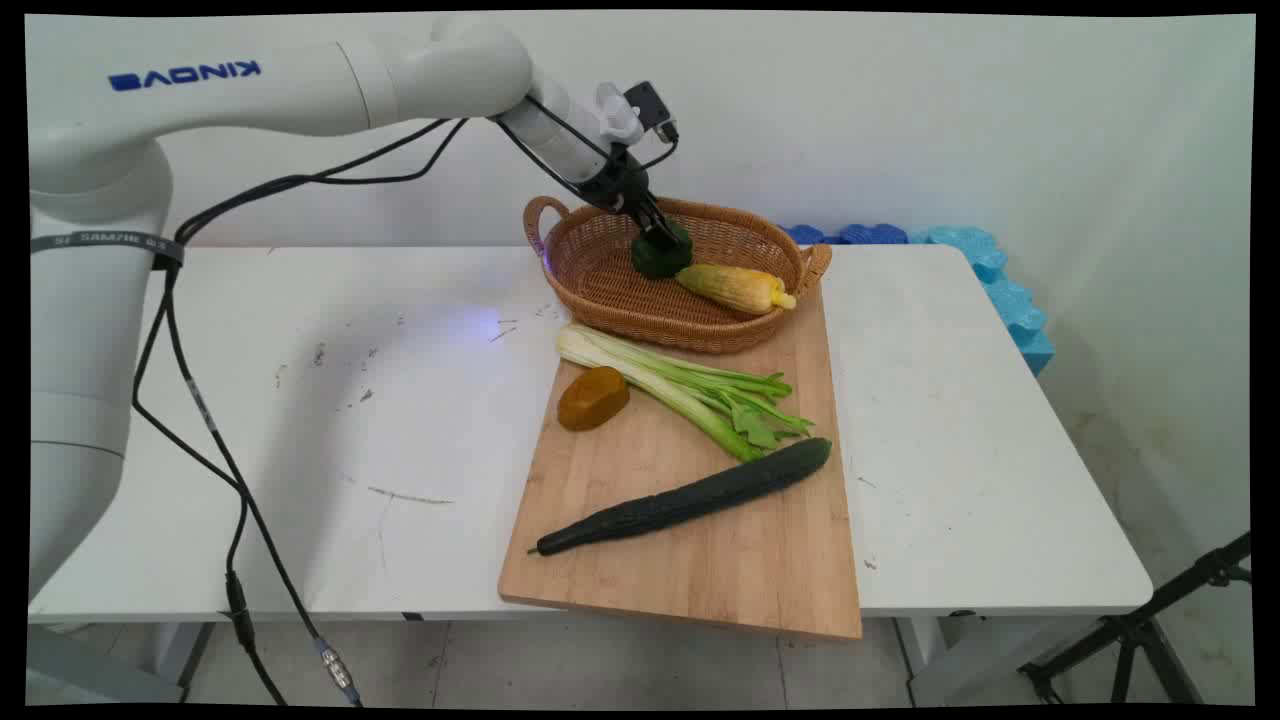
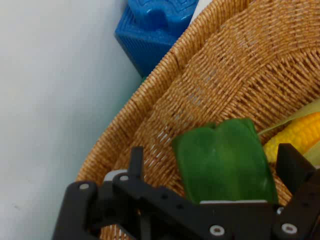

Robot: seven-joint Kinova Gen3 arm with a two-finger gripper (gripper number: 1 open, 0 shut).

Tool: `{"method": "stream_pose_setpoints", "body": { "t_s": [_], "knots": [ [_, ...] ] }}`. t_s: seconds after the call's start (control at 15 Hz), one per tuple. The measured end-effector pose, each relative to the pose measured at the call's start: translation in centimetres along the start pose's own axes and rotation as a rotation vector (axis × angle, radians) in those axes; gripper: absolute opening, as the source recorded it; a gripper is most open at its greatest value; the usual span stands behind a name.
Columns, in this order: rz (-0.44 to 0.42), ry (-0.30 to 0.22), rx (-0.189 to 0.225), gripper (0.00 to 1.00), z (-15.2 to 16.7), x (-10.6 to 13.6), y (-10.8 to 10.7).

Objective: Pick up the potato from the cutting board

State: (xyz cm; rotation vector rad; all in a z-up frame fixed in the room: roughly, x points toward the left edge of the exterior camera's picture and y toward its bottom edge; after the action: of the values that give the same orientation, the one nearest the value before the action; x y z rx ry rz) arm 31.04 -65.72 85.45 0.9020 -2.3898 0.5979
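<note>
Reaching down into your wicker basket (image 1: 610, 290), the gripper (image 1: 660, 240) has its fingers spread on either side of a green pepper (image 2: 222, 160), which sits inside the basket just beside the corn cob (image 1: 735, 287). They are not squeezing it.

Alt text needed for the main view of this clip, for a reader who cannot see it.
A white arm's black pincer reaches into a wicker basket at a green pepper beside an ear of corn. In front, a wooden cutting board holds celery, a cucumber and a brownish-orange lump.
</note>
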Motion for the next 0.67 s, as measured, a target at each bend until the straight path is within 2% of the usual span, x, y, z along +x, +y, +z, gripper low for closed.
{"method": "stream_pose_setpoints", "body": {
  "t_s": [0.67],
  "knots": [
    [-0.073,0.006,0.024,1.00,-5.6,-0.1,1.0]
  ]
}}
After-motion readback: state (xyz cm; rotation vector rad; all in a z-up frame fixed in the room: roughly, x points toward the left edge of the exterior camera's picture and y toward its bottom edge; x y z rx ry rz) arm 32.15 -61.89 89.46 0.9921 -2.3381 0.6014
